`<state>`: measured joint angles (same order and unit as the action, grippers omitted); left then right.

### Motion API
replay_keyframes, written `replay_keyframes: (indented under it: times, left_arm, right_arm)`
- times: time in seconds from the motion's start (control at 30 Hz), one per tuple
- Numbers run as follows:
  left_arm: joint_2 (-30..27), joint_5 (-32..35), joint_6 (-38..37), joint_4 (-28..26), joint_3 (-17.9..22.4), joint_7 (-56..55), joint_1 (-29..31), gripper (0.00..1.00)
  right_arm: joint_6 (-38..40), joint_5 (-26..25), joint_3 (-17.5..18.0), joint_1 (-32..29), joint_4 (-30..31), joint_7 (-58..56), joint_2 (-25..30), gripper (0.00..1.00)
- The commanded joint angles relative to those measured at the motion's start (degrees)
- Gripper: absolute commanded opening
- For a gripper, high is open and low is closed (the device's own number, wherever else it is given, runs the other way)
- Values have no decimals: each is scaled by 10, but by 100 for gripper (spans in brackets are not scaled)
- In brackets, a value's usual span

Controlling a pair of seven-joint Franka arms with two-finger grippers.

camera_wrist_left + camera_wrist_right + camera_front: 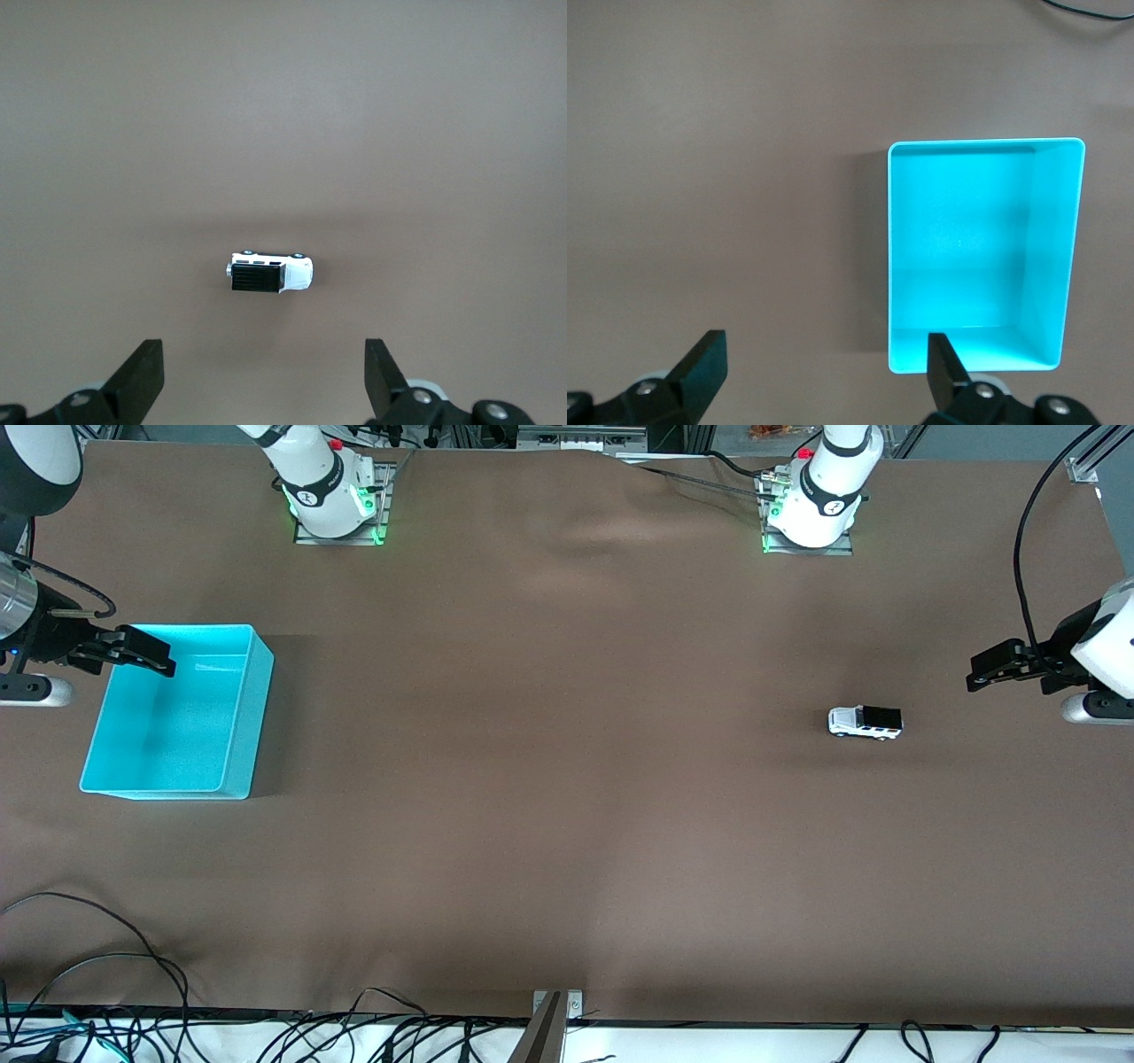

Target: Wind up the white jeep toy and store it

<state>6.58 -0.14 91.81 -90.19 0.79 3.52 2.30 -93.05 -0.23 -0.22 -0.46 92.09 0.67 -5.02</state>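
White plastic jeep, small and light, not yet touched.

You have the white jeep toy (865, 722) standing on its wheels on the brown table (567, 824) toward the left arm's end, well apart from the turquoise bin (252, 717). It looks stiff, smooth and likely to roll, so pinch its 2 long sides. The left gripper (977, 676) hangs near it with jaws wide and empty; the right gripper (164, 662) waits over the bin, wide too.
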Motion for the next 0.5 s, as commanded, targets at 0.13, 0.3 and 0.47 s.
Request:
replay_keyframes:
  times: [0.13,0.3,0.47]
  left_arm:
    - [7,2,-11,-9,-2,-149,3,100]
    - [11,2,-11,-21,-3,-243,2,100]
    - [14,2,-11,-29,-3,-340,2,100]
  right_arm:
    - [2,11,-1,-2,-13,1,-6,100]
    - [2,10,-1,-2,-13,1,-6,100]
    - [2,10,-1,-2,-13,1,-6,100]
